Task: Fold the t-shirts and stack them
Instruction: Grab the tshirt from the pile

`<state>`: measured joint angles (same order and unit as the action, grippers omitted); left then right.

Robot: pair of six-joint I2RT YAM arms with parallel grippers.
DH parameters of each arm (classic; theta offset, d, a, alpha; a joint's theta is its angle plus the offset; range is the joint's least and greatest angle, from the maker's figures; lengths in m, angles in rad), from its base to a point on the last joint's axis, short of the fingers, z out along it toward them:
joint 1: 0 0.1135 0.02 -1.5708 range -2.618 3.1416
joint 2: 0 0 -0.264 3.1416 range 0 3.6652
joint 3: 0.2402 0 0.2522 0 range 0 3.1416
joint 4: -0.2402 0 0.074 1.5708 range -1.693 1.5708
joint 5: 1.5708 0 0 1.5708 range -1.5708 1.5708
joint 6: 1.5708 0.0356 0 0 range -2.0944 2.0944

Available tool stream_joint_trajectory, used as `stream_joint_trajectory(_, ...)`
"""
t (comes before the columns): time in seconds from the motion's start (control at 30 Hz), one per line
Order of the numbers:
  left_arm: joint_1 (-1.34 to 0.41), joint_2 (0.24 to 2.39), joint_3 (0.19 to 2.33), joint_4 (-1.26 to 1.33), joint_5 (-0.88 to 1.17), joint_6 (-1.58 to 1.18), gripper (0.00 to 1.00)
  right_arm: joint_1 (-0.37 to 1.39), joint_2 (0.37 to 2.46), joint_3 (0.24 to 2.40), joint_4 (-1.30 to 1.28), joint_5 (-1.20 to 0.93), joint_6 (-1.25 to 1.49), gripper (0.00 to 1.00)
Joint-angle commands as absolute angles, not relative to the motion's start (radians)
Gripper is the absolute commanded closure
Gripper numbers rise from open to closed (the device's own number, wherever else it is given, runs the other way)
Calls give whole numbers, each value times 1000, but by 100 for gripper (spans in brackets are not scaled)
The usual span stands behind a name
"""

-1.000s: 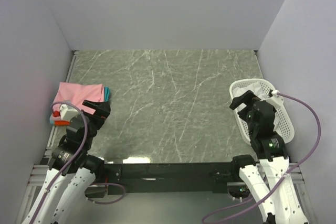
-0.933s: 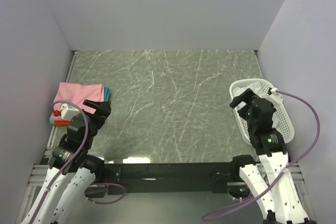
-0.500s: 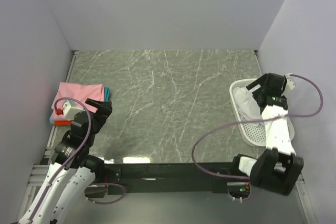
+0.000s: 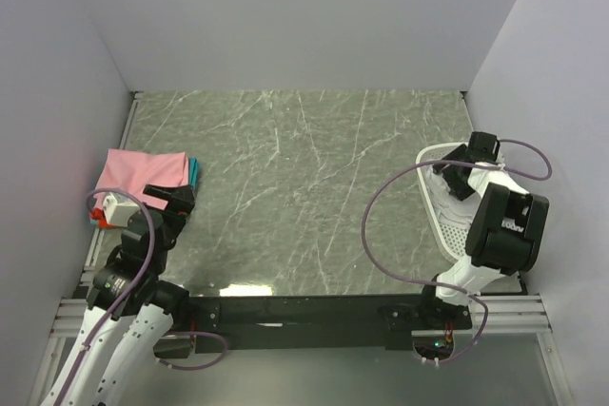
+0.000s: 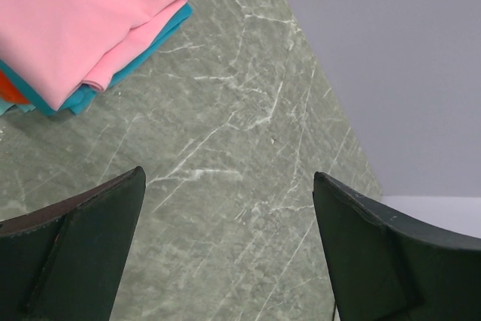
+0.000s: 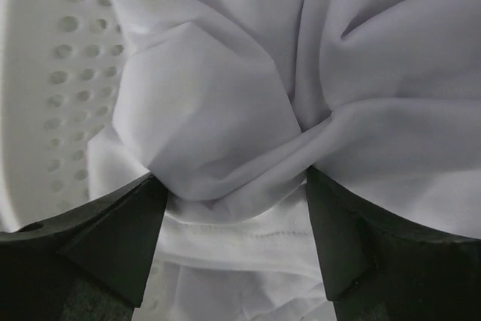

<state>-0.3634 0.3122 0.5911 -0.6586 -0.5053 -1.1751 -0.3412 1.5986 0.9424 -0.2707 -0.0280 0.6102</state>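
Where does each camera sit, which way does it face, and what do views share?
Top external: above and behind the bases, looking down on the table; both arms show, with the left fingers and right fingers.
Left wrist: on the left arm, facing the tabletop and the pink t-shirt; its two fingers show.
Right wrist: close over the basket, facing the white t-shirt; its fingers flank bunched cloth.
Shared: top and left wrist both show the pink t-shirt; top and right wrist, the basket.

orange-red t-shirt point(image 5: 10, 92): mostly hidden | white t-shirt point(image 6: 248, 73): cropped by edges
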Motion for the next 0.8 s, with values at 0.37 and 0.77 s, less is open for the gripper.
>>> stream_joint_trajectory(0.37, -362, 354, 611, -646, -488, -1147, 1, -348, 1450, 936, -236, -20, 586, 100)
stream_joint_trajectory(0.77, -362, 364, 606, -581, -299, -1085, 0, -313, 947, 1098, -426, -173, 560, 100)
